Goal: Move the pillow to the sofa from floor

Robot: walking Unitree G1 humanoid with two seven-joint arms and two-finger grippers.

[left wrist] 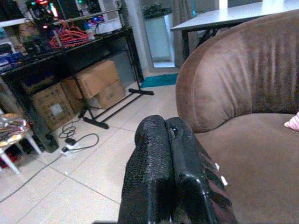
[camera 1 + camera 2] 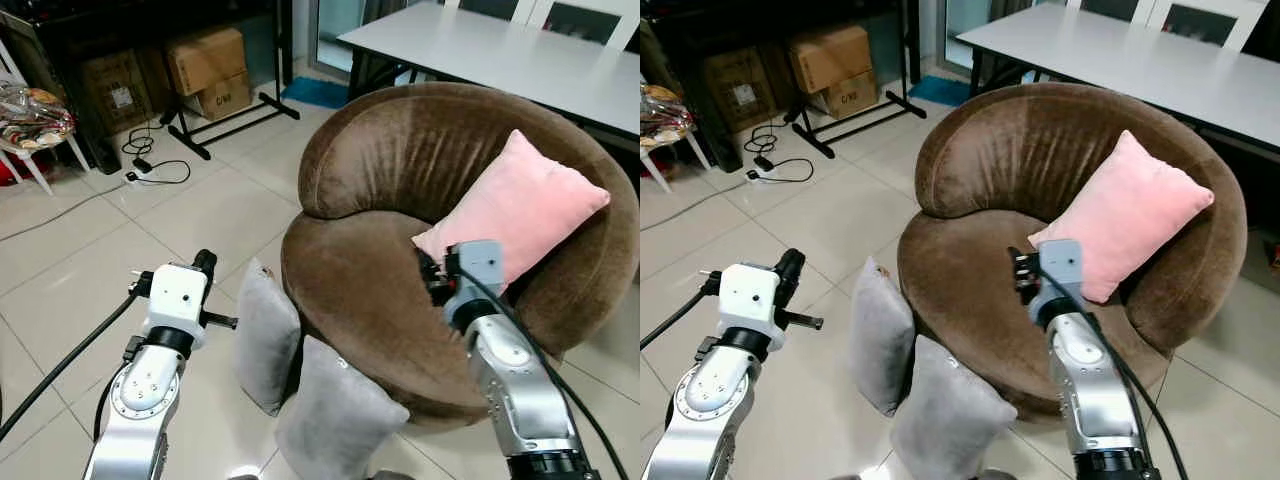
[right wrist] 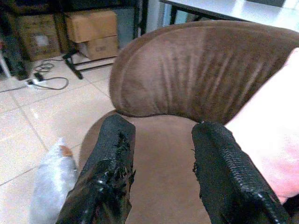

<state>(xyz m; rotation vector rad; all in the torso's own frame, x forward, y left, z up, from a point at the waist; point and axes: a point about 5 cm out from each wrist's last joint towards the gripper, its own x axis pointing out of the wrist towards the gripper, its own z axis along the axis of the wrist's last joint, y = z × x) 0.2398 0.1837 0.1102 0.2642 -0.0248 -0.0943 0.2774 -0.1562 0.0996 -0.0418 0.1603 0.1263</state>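
Pink pillow (image 2: 515,215) already leans on the sofa (image 2: 400,160) back; 2 grey pillows (image 2: 268,335) stand upright on the floor (image 2: 120,250) against its front edge, nearer the left gripper (image 1: 170,172), fingers closed and empty, than the right gripper (image 3: 161,177), fingers spread and empty.

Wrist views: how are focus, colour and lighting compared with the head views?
Left wrist view: bluish cast, dim shelving, the shut left gripper soft up close. Right wrist view: warmer, the open right gripper blurred, the pink square pillow washed out. Eye views: evenly lit and sharp on the round brown velvet sofa.
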